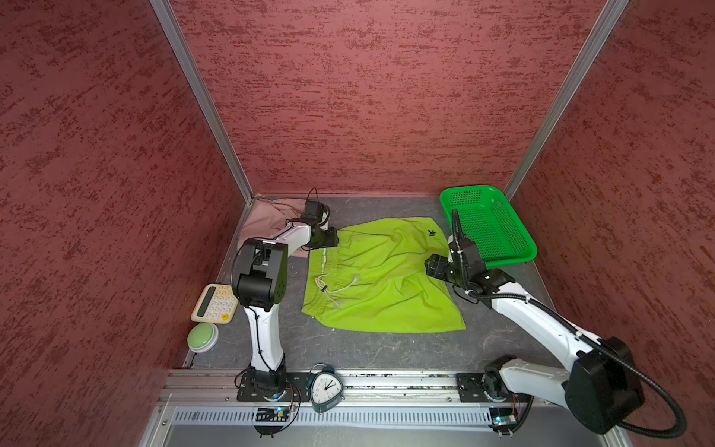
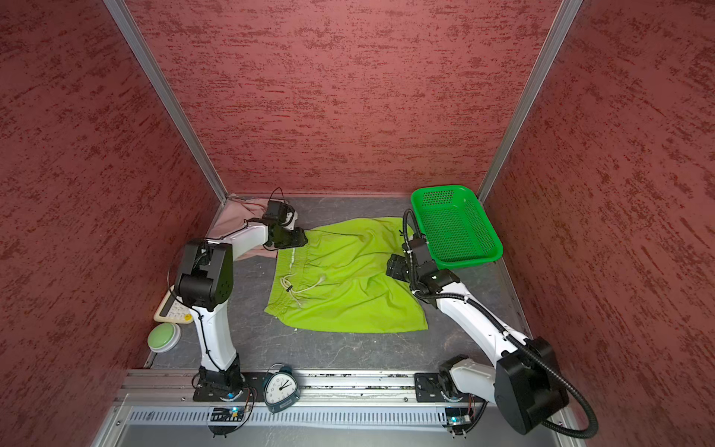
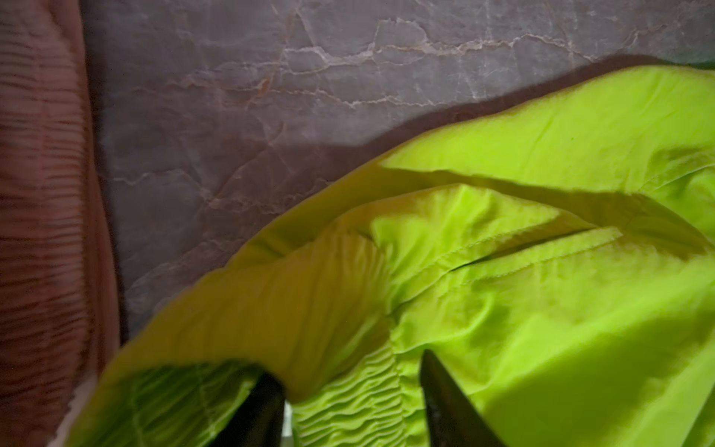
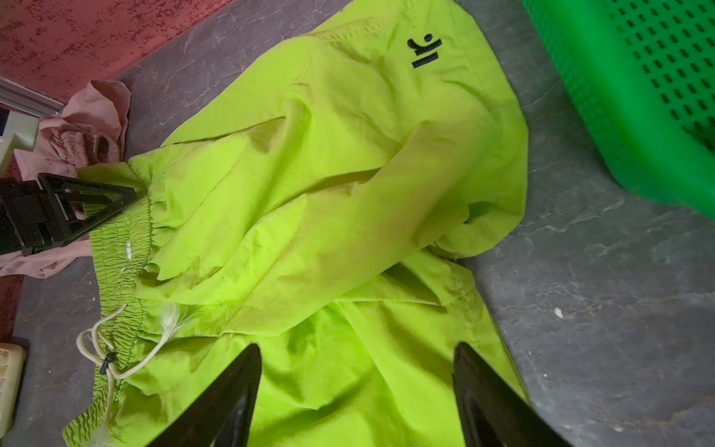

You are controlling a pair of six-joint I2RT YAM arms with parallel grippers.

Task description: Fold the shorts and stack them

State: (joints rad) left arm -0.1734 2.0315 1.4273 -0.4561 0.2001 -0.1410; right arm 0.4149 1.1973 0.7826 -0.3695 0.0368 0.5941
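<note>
Centrally on the dark, marble-veined desk [image 1: 367, 348] the lime green shorts [image 1: 387, 286] lie spread out, rumpled, with the waistband towards the left arm and the leg hems towards the right. The left gripper [image 1: 330, 242] sits at the far corner of that waistband. In its wrist view the two black fingers [image 3: 259, 410] straddle the gathered elastic, with ridged cloth bunched between them; whether they already pinch it, I cannot tell. The right gripper [image 1: 435, 267] is at the opposite edge, over the crotch and leg fabric, its tapered fingers [image 4: 228, 398] standing wide apart with nothing clamped.

The cloth is thin and creased, with stitched hems, a small black logo [image 4: 423, 52] near one leg hem and a pale knotted drawstring [image 1: 332, 288] lying loose on the front. The dusty pink shorts [image 1: 271, 220] are crumpled in the far left corner behind the left gripper, their ribbed waistband showing. A bright green perforated plastic basket [image 1: 510, 261] sits in the far right corner, just beside the green hem.
</note>
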